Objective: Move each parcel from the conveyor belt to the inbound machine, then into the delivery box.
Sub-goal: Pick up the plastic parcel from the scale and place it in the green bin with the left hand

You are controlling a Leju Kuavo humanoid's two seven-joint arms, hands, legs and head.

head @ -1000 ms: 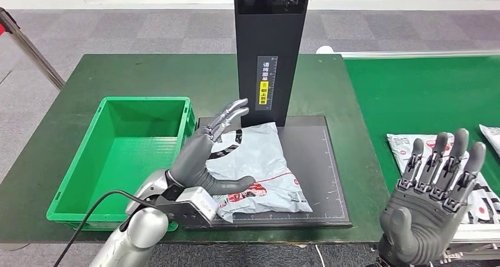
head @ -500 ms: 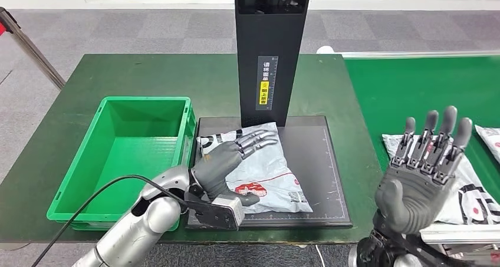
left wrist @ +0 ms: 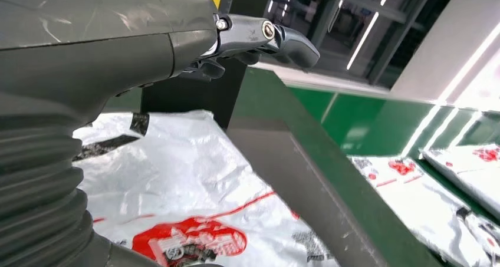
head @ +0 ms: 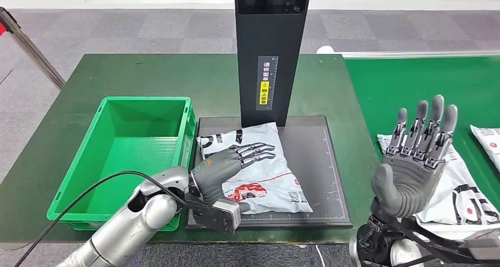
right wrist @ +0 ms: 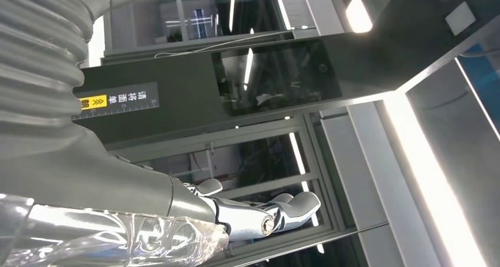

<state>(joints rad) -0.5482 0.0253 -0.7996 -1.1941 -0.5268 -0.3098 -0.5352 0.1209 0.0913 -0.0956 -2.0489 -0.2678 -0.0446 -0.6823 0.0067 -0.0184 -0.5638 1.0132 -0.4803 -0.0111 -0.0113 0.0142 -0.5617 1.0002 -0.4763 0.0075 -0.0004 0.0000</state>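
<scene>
A grey-white parcel [head: 268, 170] with red print lies on the black plate [head: 324, 161] of the inbound machine [head: 271, 49]. My left hand [head: 227, 165] is stretched palm-down over the parcel's near-left part, fingers straight and spread, thumb at the parcel's near edge. In the left wrist view the fingers [left wrist: 265, 36] hover above the parcel [left wrist: 194, 178] with a gap. My right hand [head: 415, 161] is raised, open, fingers pointing up, in front of another parcel [head: 463, 190] on the green conveyor belt [head: 413, 90]. A third parcel [head: 486, 138] lies at the belt's right edge.
An empty green delivery box [head: 59, 202] stands on the dark green table, just left of the plate. The machine's black column rises behind the parcel. A slanted barrier pole [head: 29, 46] stands at the far left on the grey floor.
My left hand has turned palm-down and lowered over the parcel on the plate. My right hand has moved slightly forward. The parcels on the belt have drifted a little left.
</scene>
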